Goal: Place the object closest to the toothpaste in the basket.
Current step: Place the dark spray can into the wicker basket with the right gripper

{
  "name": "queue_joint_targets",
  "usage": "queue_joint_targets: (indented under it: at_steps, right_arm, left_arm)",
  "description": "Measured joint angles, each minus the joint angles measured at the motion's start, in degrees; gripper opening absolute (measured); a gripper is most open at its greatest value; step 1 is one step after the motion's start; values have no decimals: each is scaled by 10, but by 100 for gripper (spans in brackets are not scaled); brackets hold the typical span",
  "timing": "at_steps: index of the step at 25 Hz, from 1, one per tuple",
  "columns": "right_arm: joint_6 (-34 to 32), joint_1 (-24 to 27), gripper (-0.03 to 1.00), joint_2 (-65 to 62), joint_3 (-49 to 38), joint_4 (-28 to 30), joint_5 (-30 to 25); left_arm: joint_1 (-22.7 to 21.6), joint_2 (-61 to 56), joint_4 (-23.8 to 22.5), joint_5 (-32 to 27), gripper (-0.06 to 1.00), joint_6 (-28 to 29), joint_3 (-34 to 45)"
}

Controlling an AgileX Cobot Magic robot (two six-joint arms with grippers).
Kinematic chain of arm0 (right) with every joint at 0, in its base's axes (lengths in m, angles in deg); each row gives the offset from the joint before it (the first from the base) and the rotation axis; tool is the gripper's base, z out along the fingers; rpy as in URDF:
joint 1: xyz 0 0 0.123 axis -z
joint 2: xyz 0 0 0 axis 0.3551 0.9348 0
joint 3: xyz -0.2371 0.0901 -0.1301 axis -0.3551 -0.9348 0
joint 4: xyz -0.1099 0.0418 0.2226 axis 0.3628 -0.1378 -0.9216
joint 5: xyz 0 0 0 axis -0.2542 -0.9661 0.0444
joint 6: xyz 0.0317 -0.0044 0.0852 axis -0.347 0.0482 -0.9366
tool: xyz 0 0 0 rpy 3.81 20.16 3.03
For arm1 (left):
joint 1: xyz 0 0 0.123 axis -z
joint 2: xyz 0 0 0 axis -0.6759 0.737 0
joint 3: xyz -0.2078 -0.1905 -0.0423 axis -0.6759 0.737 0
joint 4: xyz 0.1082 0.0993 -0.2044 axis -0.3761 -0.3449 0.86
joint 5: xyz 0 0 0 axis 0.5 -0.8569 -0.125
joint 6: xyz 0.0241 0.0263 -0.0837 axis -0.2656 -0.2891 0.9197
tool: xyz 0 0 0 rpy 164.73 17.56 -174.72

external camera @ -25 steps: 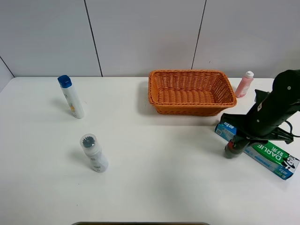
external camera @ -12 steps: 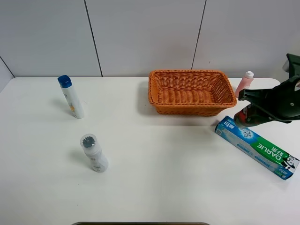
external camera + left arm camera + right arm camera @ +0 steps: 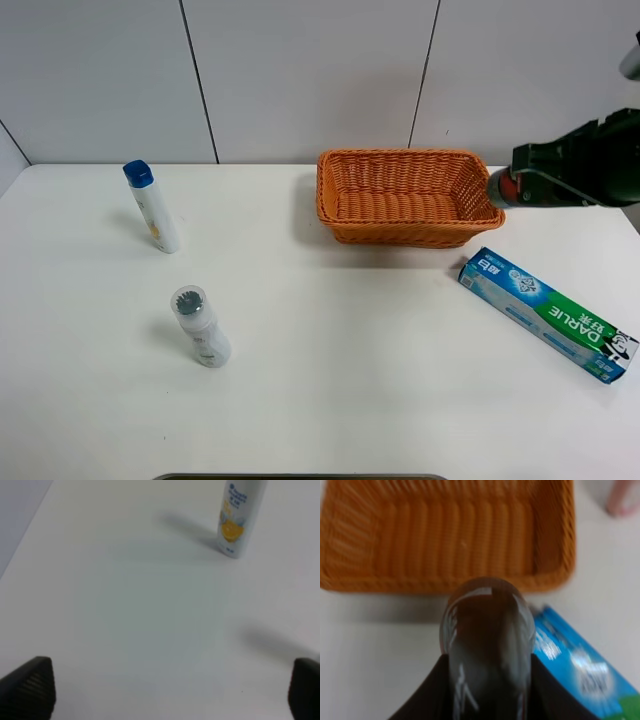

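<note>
From the high camera, the right arm [image 3: 590,170] reaches in from the right side. The right fingers [image 3: 528,172] hold a dark bottle [image 3: 498,188] with a bit of red on it. The bottle is up in the air, off the tabletop [image 3: 330,390]. It is right at the right end of the orange basket [image 3: 400,232]. The toothpaste box [image 3: 545,312] lies flat on the tabletop, just in front of the basket's right end. Far to the left, a white bottle with a blue cap [image 3: 152,206] stands and leans a little. Closer to the front stands a white bottle with a gray top [image 3: 200,325].

From the left wrist camera, the left fingers [image 3: 30,687] show as two black tips. They are wide apart and hold nothing. White tabletop [image 3: 150,620] lies between them. Farther off stands a white bottle with an orange picture [image 3: 237,520]. Its top is cut off by the edge.

From the right wrist camera, the right fingers [image 3: 420,700] squeeze the dark bottle [image 3: 487,625] from both sides. Here it looks brown and shiny. Past it sits the basket [image 3: 370,582]. The blue toothpaste box [image 3: 570,655] is beside the bottle. A blurry pink thing [image 3: 622,500] shows to the right of the basket.
</note>
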Motion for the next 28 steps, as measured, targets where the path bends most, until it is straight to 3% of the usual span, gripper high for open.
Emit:
queue_joint_targets:
  at_steps: [28]
  right_arm:
    - [49,-16,31,401,328,7,17]
  left_arm:
    - [0,0,0,0,94,0,0]
